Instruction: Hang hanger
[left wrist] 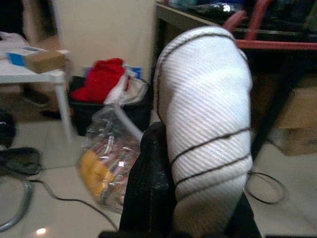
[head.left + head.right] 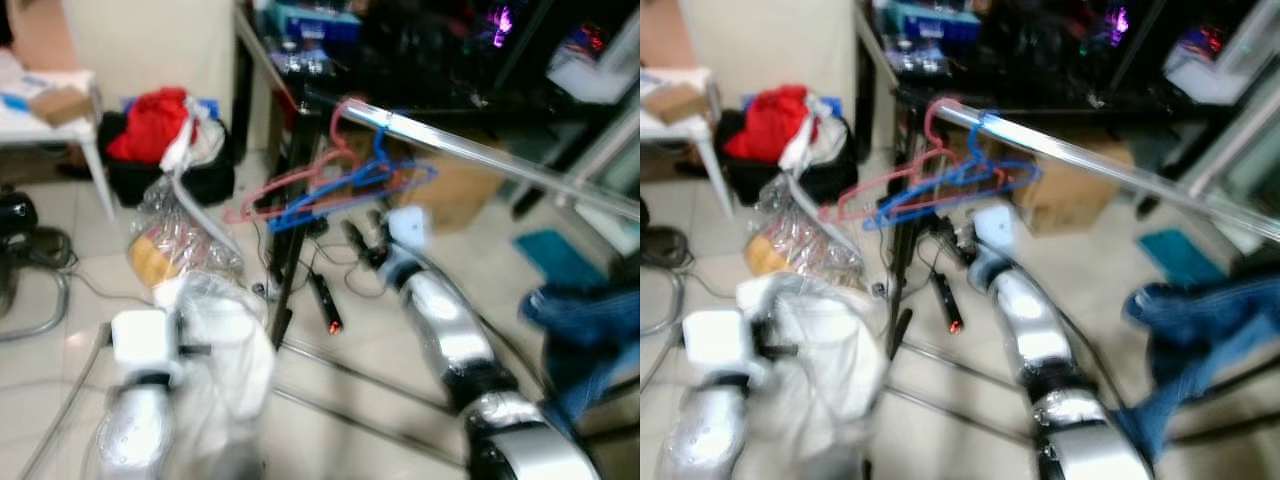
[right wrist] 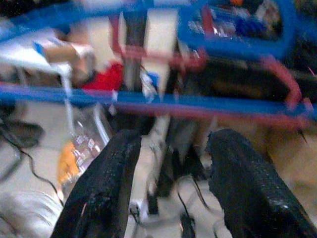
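Hanging step: judged near its end, with blue hanger (image 2: 345, 190) and red hanger (image 2: 290, 185) both hooked over the silver rail (image 2: 470, 150).
Right gripper (image 3: 168, 183): fingers spread wide, nothing between them, sitting just below the blue hanger's bottom bar.
Blue hanger: directly above and ahead of the right fingertips, apart from them, tilted on the rail; red hanger just beside it, overlapping.
Left gripper (image 1: 163, 198): pinching a white striped garment (image 1: 205, 124), held low and well apart from the rail.
Next move, as a judgement: calls for drawing the right gripper down and clear without snagging the bar.
Risk: tilted hangers sliding along the rail.
Nearby: jeans (image 2: 585, 330) draped right of the right arm.
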Controlling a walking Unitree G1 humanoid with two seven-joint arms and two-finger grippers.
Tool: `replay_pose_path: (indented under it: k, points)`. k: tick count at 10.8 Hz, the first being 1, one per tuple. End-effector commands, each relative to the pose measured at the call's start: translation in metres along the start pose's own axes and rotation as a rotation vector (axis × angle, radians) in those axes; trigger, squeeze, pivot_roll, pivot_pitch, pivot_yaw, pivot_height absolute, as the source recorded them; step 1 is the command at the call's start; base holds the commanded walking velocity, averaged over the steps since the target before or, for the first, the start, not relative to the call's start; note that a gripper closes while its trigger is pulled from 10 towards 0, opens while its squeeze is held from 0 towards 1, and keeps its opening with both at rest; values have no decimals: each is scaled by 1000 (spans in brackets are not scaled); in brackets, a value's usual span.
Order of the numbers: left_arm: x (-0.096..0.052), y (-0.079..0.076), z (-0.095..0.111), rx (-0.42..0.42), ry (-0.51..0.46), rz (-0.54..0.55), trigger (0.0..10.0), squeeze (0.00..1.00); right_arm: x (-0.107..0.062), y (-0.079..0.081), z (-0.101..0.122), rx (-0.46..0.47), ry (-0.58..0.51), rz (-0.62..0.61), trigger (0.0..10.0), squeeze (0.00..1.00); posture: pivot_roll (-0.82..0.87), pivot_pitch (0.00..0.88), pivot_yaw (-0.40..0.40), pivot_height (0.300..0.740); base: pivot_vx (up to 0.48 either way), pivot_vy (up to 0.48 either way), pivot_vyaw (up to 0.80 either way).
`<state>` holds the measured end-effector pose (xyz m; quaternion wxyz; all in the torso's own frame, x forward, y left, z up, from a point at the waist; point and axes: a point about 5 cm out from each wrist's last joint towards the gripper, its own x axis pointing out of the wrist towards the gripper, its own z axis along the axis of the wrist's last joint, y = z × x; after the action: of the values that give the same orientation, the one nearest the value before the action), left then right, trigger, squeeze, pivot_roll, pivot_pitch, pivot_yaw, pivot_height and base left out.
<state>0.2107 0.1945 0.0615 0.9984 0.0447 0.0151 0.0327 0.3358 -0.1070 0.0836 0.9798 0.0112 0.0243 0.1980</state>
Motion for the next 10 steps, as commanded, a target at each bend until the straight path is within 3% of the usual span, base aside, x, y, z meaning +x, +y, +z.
replay_pose_path:
  k: [1, 4, 5, 7, 8, 9, 10]
  points:
    - [5, 2, 13, 15, -68, -5, 10000, 0, 2, 1, 3, 7, -14, 0, 10000, 0, 383, 58, -162, 740, 0, 0, 0]
    - [6, 2, 13, 24, -67, -10, 10000, 0, 4, 4, 6, 14, -24, 14, 10000, 0, 383, 60, -162, 740, 0, 0, 0]
    - [6, 1, 13, 32, -65, -17, 10000, 0, 6, 11, 19, 7, -98, 67, 10000, 0, 386, 60, -162, 740, 0, 0, 0]
    - [5, 1, 13, 46, -60, -30, 10000, 0, 7, 12, 54, -11, -293, 42, 10000, 0, 389, 61, -162, 740, 0, 0, 0]
    - [4, -1, 9, 84, -44, -58, 10000, 0, 6, 16, 81, -24, -411, 51, 10000, 0, 388, 62, -162, 740, 0, 0, 0]
    - [3, -2, 8, 91, -40, -67, 10000, 0, 6, 21, 84, -9, -423, 89, 10000, 0, 384, 64, -161, 740, 0, 0, 0]
    - [3, -7, 7, 102, -38, -91, 10000, 0, 5, 38, 82, 46, -402, 224, 10000, 0, 378, 66, -162, 740, 0, 0, 0]
